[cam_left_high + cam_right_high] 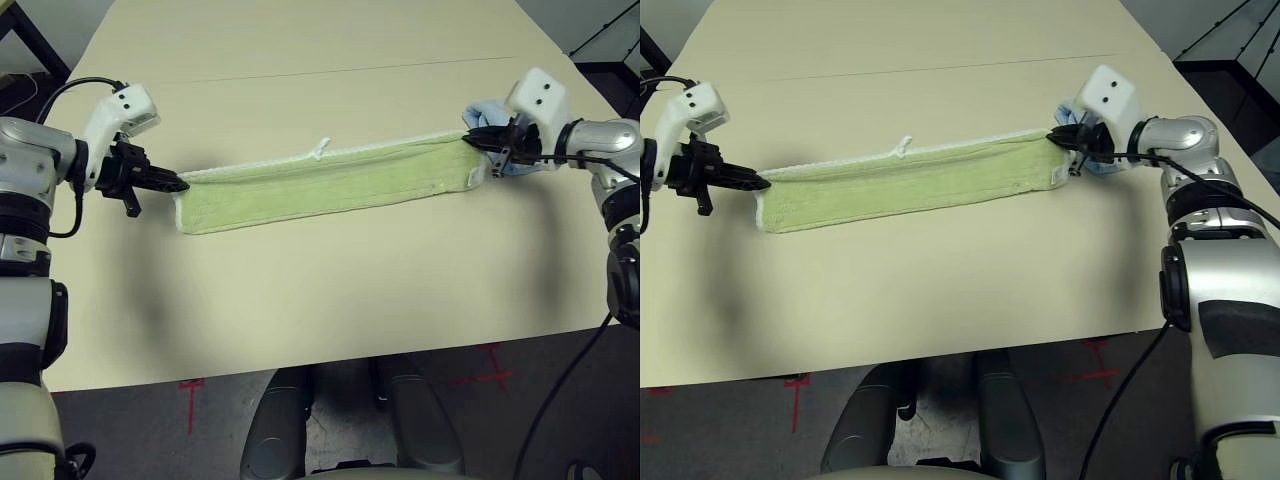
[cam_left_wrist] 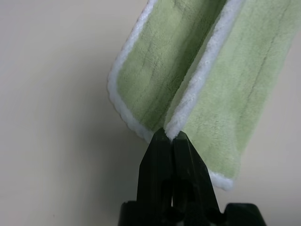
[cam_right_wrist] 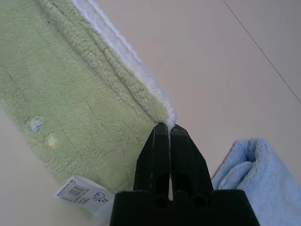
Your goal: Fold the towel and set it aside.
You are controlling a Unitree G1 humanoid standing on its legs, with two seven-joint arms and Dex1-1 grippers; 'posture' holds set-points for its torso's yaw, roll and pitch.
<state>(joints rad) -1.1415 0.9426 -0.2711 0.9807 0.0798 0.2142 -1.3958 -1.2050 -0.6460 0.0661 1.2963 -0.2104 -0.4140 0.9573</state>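
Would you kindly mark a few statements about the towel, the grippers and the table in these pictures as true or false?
1. The left gripper is shut on one end of the green towel. True.
2. The right gripper hangs open above the towel. False: it is shut on the towel's other end.
3. The towel is crumpled in a heap. False: it lies folded into a long strip.
4. A light blue towel lies by the right gripper. True.

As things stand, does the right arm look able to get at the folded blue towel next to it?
Probably not yet. The blue towel lies right beside the right claw with nothing between them, but that claw is shut on a corner of the green towel, stretched to the left claw.
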